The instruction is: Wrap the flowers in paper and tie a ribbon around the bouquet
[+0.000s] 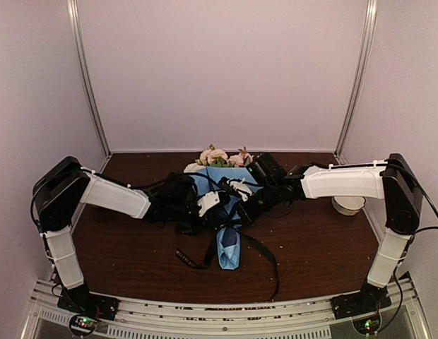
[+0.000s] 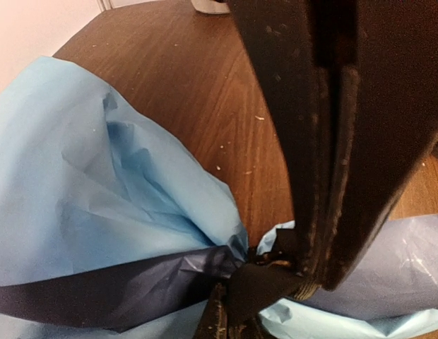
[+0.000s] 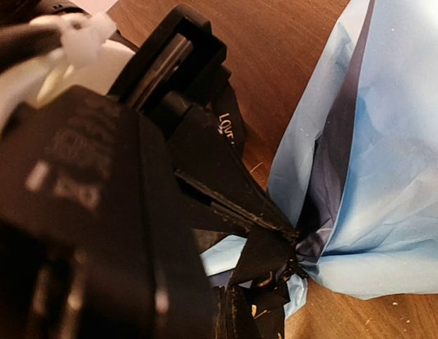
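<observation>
I see a dark brown wood-grain table (image 1: 134, 261) with a cone-shaped bundle of crinkled blue paper (image 1: 228, 248) lying at its middle, cream and pink flower heads (image 1: 217, 156) at the far end and the narrow end toward the near edge. A long narrow black ribbon with gold lettering (image 1: 275, 275) trails from the bundle's waist onto the wood on both sides. A white round object (image 1: 348, 205) sits near the right edge.

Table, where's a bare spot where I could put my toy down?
Two good bare patches of table: front left, between the left arm and the ribbon ends, and front right, between the ribbon's loop and the right arm. The middle is crowded: both arms meet over the bouquet. A white object sits by the right edge.
</observation>
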